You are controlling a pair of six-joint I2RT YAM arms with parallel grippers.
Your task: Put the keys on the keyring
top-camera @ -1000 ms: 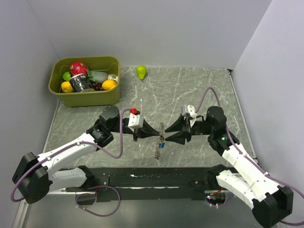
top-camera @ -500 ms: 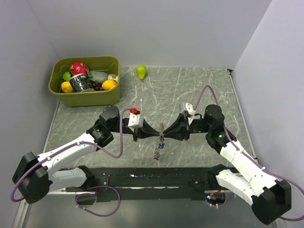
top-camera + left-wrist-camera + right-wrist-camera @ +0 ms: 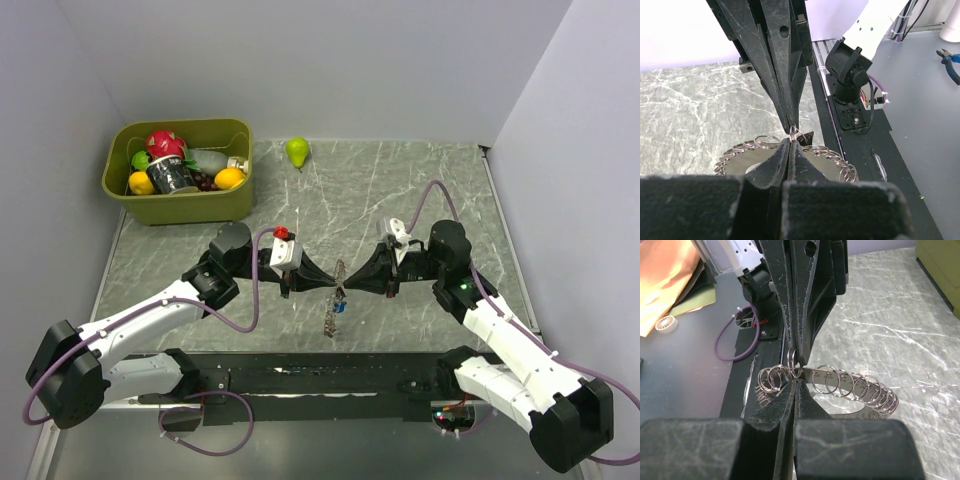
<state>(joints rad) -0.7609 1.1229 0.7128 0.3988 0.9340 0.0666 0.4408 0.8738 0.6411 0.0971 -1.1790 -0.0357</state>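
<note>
The keyring (image 3: 340,272), a thin grey metal band strung with several small wire rings, stands on edge between both grippers at mid-table. My left gripper (image 3: 333,284) is shut on its rim from the left. My right gripper (image 3: 348,284) is shut on the same spot from the right, tip to tip. The left wrist view shows my jaws (image 3: 791,141) pinched together at the keyring (image 3: 735,159). In the right wrist view my gripper (image 3: 796,381) is pressed shut at the band of the keyring (image 3: 845,380). The keys (image 3: 331,318), one with a blue tag, show just below the ring; whether they hang or lie is unclear.
A green bin (image 3: 115,190) of fruit and a can stands at the back left. A green pear (image 3: 297,151) lies by the back wall. The black mounting rail (image 3: 330,375) runs along the near edge. Blue-handled pliers (image 3: 950,62) lie off the table.
My right gripper has gone from open to shut on the keyring. The left gripper and the ring have stayed put.
</note>
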